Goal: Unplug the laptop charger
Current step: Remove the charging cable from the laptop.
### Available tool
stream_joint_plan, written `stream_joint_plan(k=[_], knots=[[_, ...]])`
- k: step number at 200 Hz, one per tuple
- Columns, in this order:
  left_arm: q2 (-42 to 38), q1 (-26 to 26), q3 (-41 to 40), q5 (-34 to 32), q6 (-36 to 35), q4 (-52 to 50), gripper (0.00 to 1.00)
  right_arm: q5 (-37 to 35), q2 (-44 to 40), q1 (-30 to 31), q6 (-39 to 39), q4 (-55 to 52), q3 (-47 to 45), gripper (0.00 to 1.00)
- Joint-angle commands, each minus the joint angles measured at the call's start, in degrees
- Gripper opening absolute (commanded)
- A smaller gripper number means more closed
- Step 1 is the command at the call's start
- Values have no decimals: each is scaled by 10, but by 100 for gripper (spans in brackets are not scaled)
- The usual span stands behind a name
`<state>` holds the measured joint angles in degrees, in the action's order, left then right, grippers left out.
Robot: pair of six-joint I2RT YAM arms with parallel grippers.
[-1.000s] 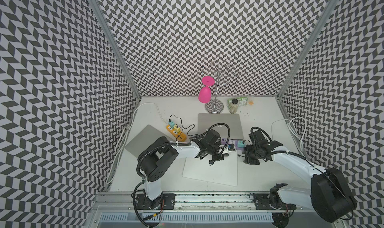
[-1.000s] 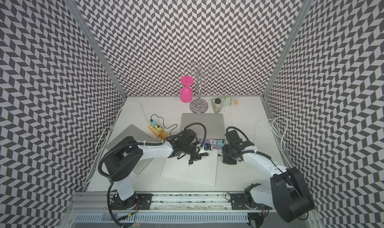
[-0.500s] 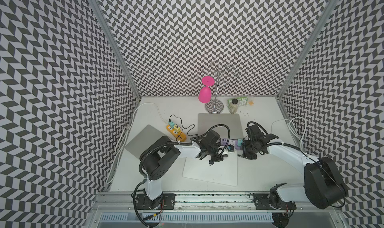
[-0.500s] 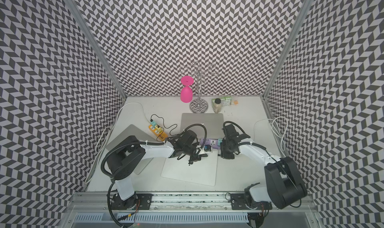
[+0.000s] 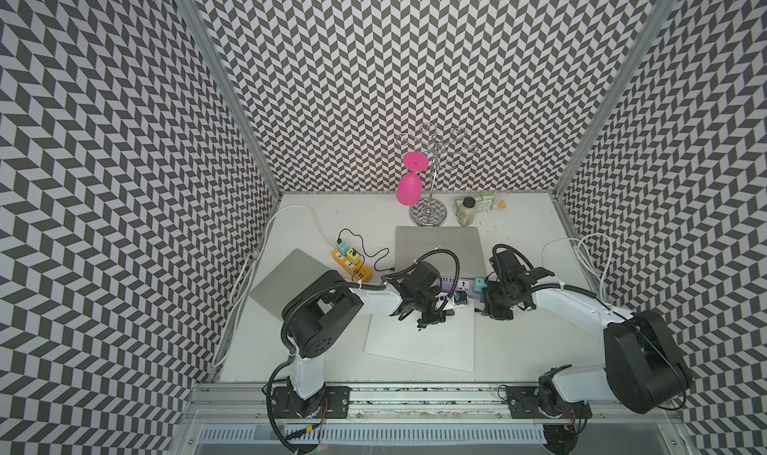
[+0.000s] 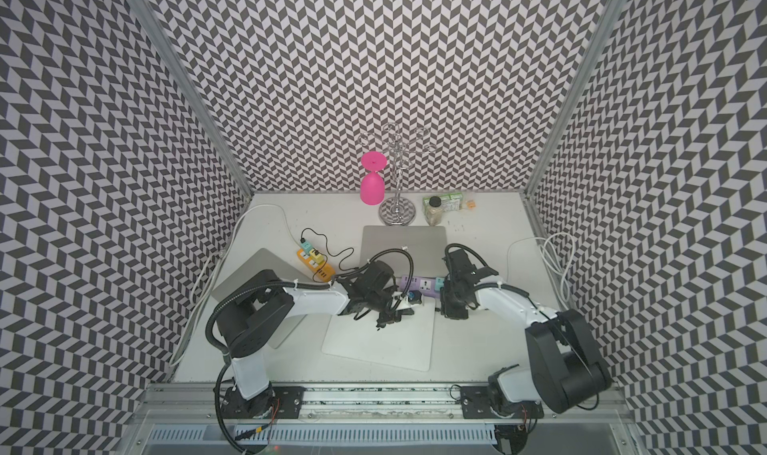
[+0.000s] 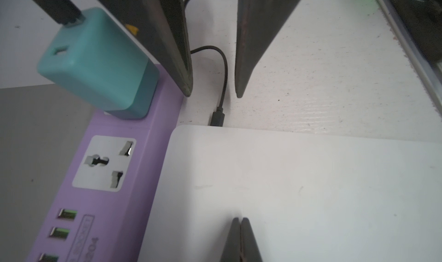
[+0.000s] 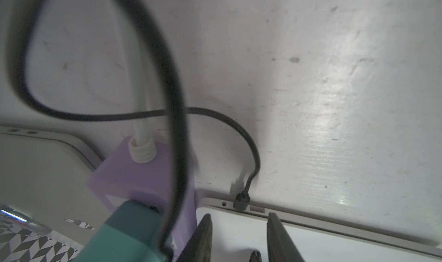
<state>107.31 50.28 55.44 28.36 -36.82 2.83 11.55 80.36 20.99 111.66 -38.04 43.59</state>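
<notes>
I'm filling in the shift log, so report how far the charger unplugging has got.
Done: nothing is unplugged yet; the black connector sits in the white laptop edge. In hand: the left hand, shut, appears to rest on that laptop, while the right hand, open, straddles the cable beside the connector without gripping. Left: close on the connector and pull it free.

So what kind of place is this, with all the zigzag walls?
Probably a robot testing booth, not a home: zigzag-patterned walls box in a white table, and a left arm and a right arm are mounted on a metal rail.
</notes>
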Motion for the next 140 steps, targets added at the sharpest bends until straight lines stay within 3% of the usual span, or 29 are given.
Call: stream_joint_plan(k=[1, 140], knots=[[7, 6, 19, 2, -19, -9, 0, -4, 14, 4, 19, 14, 2, 37], [18, 7, 15, 0, -21, -10, 0, 2, 40, 21, 35, 36, -4, 30]])
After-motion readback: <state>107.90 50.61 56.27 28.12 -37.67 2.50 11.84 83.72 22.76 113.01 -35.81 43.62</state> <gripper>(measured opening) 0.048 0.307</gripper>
